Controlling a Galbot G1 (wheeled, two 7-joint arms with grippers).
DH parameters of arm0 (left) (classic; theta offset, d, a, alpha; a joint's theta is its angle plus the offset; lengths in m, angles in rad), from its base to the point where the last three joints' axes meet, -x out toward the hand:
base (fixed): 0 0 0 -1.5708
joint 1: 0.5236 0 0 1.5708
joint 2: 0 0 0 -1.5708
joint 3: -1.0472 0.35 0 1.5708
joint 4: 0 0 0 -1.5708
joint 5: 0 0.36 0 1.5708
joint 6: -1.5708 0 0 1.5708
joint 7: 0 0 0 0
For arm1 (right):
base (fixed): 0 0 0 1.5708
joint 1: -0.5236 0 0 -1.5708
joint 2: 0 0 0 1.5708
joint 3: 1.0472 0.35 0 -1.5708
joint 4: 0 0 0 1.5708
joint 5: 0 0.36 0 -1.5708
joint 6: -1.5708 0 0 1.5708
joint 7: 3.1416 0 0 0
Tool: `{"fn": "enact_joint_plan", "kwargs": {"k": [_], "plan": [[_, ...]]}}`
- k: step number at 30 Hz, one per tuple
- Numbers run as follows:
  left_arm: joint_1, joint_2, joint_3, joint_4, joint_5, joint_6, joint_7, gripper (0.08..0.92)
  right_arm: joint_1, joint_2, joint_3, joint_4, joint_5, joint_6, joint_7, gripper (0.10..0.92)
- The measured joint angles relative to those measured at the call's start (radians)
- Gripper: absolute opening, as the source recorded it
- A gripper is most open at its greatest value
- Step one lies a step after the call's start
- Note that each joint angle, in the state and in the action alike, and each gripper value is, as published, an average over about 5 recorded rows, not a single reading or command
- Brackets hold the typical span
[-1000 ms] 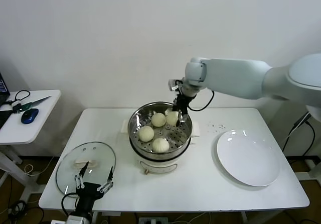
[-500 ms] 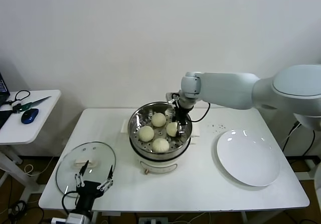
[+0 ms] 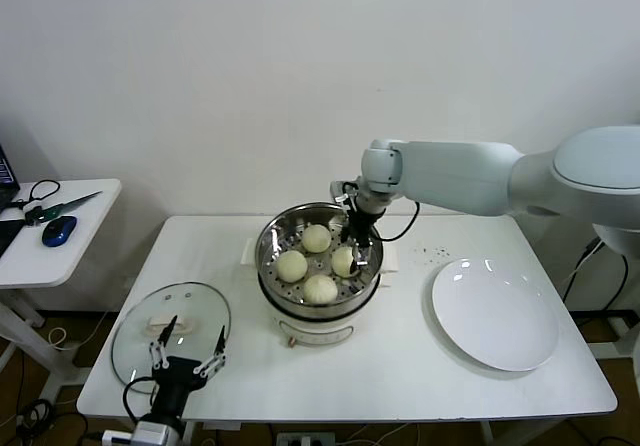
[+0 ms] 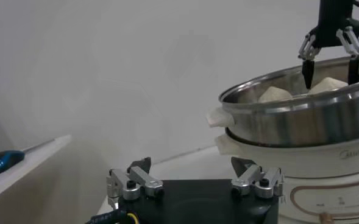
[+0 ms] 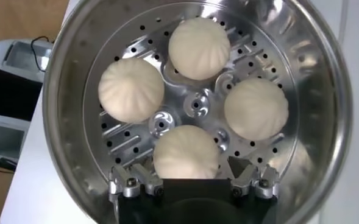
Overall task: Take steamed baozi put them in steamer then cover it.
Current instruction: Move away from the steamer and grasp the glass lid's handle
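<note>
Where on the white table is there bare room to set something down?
Bare tabletop lies along the front edge between the clear glass lid and the flat white plate, in front of the steel steamer. Crowded: the steamer holds four cream buns under the right gripper.

The right gripper blocks the steamer mouth; bare table lies between steamer and plate.

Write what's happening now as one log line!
baozi: four in steamer | right gripper: open around one | left gripper: open by cover
</note>
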Motion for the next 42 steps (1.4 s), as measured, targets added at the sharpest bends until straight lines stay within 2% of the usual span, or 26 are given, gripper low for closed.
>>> {"fn": "enact_joint_plan", "kwargs": {"k": [9,21,31,42], "plan": [[-0.01,0.002,-0.011,-0.004,0.007,-0.001,-0.005,0.823,0.046,-0.088,0.056,0.028,0.026,0.06,0.023,0.823],[-0.025,-0.008,-0.022,-0.004,0.037,-0.011,-0.04,0.823,-0.03,-0.371,0.204,0.172,0.086,0.292,0.323,0.823],[-0.034,-0.014,-0.043,-0.015,0.138,-0.014,-0.079,0.823,-0.486,-0.597,0.697,0.311,0.033,0.387,0.567,0.823],[-0.026,-0.008,-0.077,-0.02,0.449,-0.002,-0.086,0.823,-1.172,-0.642,1.403,0.457,-0.071,0.443,0.682,0.823]]}}
